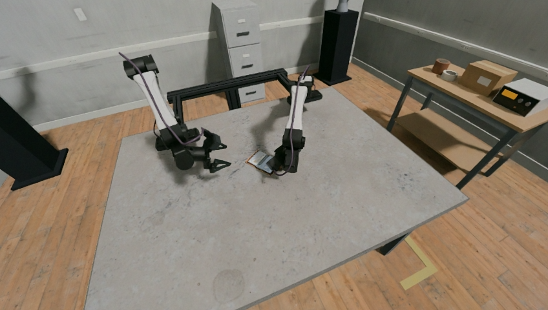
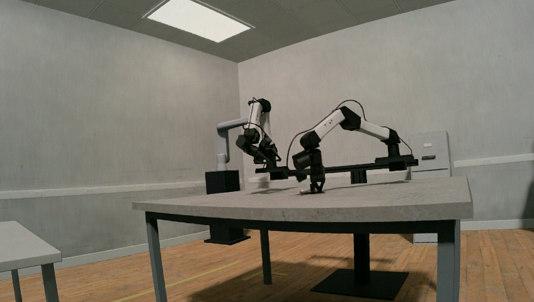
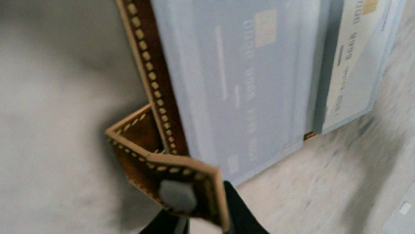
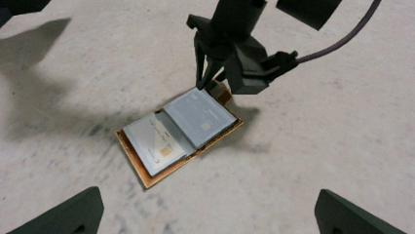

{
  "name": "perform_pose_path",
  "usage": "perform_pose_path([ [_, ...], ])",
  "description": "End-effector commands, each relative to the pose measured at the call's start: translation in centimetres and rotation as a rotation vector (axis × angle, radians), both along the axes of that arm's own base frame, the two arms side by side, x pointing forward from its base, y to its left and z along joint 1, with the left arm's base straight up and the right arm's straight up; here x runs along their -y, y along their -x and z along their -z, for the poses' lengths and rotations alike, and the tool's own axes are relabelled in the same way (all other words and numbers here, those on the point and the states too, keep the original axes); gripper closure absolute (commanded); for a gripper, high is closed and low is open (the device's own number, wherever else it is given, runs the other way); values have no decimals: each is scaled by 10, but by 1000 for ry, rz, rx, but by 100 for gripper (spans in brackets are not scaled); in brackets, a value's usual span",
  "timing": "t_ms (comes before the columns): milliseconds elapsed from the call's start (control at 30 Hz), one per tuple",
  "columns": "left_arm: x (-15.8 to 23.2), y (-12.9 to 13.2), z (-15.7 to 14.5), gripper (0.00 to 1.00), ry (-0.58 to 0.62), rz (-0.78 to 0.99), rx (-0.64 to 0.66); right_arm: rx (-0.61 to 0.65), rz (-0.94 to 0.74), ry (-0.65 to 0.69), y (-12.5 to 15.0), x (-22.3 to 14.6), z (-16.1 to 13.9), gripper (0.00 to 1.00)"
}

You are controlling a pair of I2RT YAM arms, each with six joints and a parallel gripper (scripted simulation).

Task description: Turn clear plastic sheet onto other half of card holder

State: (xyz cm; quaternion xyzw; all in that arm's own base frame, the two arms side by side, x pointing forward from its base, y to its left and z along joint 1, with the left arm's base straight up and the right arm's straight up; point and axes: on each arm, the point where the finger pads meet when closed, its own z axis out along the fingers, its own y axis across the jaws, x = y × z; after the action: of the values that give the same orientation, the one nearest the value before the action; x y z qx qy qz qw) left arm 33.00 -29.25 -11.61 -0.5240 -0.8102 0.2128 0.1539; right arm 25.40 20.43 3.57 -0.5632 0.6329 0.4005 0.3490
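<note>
The card holder (image 1: 251, 155) (image 3: 168, 117) (image 4: 137, 168) lies open on the table. Its strap half has a stack of pages with a clear sheet (image 3: 273, 97) (image 4: 200, 114) on top; the sheet's separate edge is hard to tell. The other half's page (image 3: 358, 83) (image 4: 148, 138) shows a pale card. The brown strap (image 3: 141, 168) (image 4: 224, 97) sticks up, bent, before the left fingers in the left wrist view. My left gripper (image 2: 317, 190) (image 4: 203, 88) is at the strap-side corner of the pages, its fingers slightly apart with nothing seen gripped. My right gripper (image 1: 228, 155) (image 4: 209, 199) is wide open, away from the holder.
The grey table (image 1: 184, 230) (image 2: 232, 204) carries the holder. The black frame rail (image 1: 231, 83) runs along the table's back edge, near both arm bases. The left arm (image 1: 291, 149) stands over the strap side of the holder. A side table (image 1: 476, 103) with boxes stands apart.
</note>
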Motion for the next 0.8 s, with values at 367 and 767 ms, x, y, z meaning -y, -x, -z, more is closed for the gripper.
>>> perform_pose_path([
  [367, 9, -7, -13, 84, 46, 2, 34, 23, -3, -12, -4, -1, -6, 0],
  [767, 4, -24, -47, 35, 38, 14, 81, 23, -3, -12, -4, -1, -6, 0],
])
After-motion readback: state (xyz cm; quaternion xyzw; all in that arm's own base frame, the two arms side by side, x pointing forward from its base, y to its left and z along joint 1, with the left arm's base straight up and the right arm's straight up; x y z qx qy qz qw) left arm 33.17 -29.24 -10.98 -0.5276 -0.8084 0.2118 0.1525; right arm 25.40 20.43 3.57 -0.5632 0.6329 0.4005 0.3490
